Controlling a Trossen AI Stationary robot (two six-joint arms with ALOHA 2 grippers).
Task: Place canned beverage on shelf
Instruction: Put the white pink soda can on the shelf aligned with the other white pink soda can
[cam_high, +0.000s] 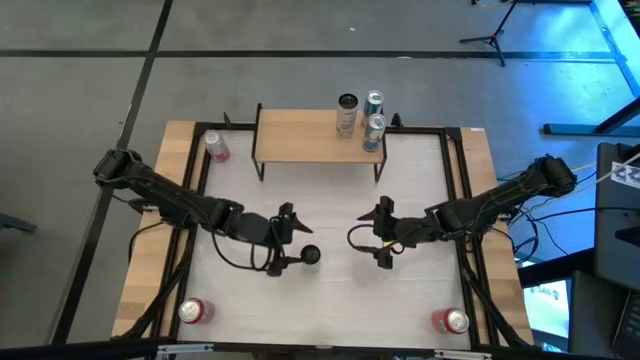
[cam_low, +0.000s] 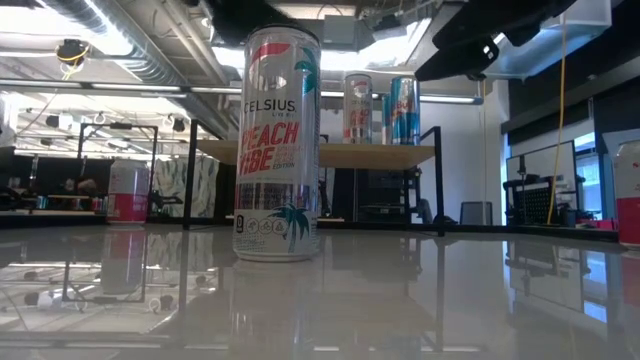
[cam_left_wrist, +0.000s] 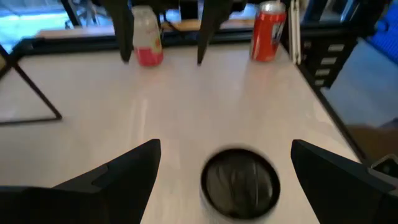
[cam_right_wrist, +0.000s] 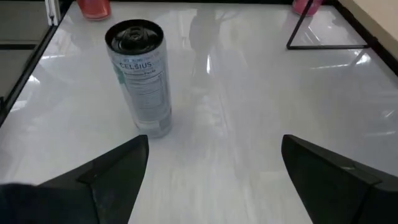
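Note:
A tall silver Celsius can (cam_high: 310, 255) stands upright on its base on the white tabletop, near the middle; it also shows in the low view (cam_low: 278, 145) and the right wrist view (cam_right_wrist: 140, 78). My left gripper (cam_high: 292, 240) is open. In the left wrist view its fingers (cam_left_wrist: 225, 144) stand on either side of the can's dark top (cam_left_wrist: 239, 183) without touching it. My right gripper (cam_high: 384, 234) is open and empty, facing the can from the table's right (cam_right_wrist: 215, 138). The light-wood shelf (cam_high: 300, 138) stands on black legs at the far edge.
Three cans (cam_high: 362, 115) stand on the shelf's right end. A pink can (cam_high: 216, 146) stands on the table left of the shelf. Red cans stand at the near left (cam_high: 193, 311) and near right (cam_high: 452, 320) corners. A black frame (cam_high: 448, 130) borders the tabletop.

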